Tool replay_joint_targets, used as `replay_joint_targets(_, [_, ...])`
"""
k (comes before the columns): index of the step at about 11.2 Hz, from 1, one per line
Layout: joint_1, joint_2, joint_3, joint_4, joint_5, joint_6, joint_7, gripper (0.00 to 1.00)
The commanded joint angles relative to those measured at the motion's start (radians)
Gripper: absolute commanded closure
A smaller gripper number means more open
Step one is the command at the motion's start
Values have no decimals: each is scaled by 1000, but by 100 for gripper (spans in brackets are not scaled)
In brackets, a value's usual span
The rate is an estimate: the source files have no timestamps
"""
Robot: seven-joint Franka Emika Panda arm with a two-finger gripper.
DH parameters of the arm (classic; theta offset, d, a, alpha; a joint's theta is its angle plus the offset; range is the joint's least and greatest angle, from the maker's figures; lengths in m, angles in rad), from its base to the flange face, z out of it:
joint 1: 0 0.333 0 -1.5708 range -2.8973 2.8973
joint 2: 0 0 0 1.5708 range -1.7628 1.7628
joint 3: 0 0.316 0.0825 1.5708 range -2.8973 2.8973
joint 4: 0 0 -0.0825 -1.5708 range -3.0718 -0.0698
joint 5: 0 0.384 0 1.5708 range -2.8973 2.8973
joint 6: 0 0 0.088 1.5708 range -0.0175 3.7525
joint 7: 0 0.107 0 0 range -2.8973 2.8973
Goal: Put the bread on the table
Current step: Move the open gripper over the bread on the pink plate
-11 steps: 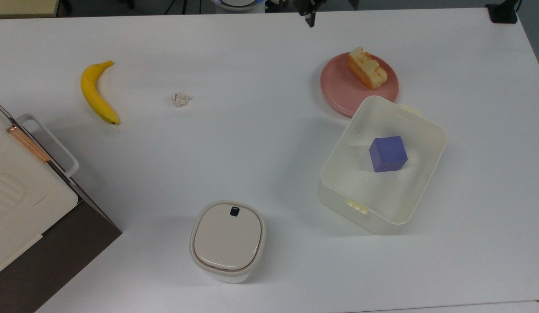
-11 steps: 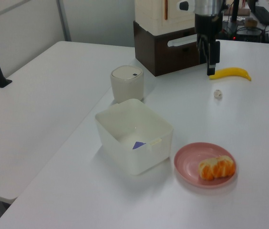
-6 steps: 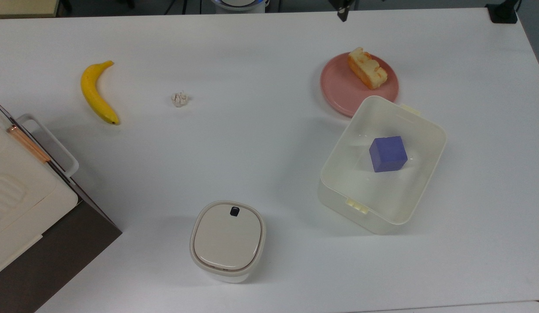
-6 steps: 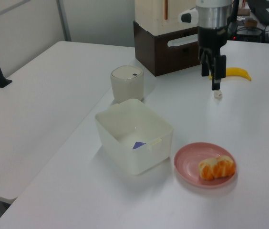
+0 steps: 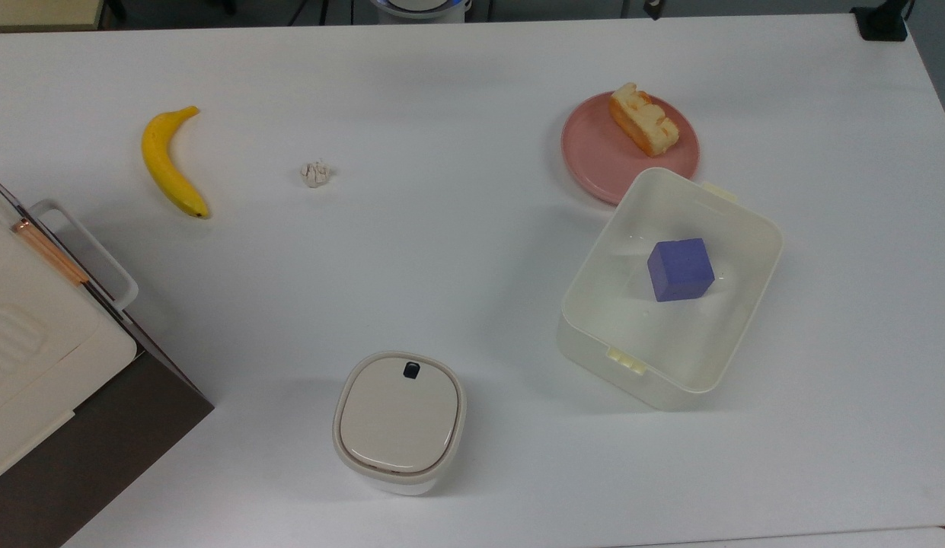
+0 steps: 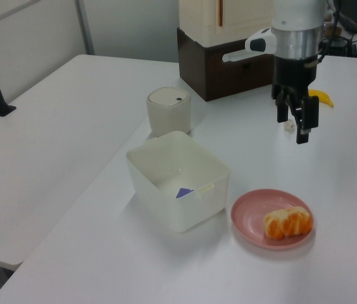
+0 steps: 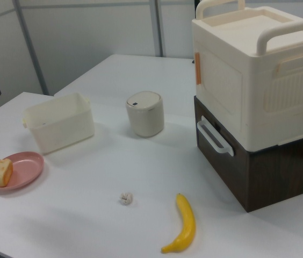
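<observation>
The bread (image 5: 643,120), golden-orange on top with pale sides, lies on the far side of a round pink plate (image 5: 594,148) on the white table (image 5: 442,251). In the left view the bread (image 6: 287,223) rests on the plate's right half, and in the right view the bread (image 7: 2,172) sits at the far left. My gripper (image 6: 292,130) hangs above the table, pointing down, beyond the plate and well apart from the bread. It is open and holds nothing.
A yellow banana (image 5: 171,164) and a small whitish wad (image 5: 315,174) lie on the top view's left. An open cream box (image 5: 594,335) holding a blue cube (image 5: 679,269) stands beside the plate. A lidded cream canister (image 5: 400,418) and a cream appliance on a brown base (image 5: 30,365) stand nearer.
In the left view the gripper has come down and to the right, from near the banana toward the plate. In the top view its tip slid right along the top edge.
</observation>
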Motion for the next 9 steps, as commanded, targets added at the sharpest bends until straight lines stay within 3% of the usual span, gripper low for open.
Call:
replay_joint_targets(1, [14, -23, 28, -116, 23, 138, 17, 0])
replay_joint_targets(9, [17, -20, 41, -354, 6, 373, 7, 0])
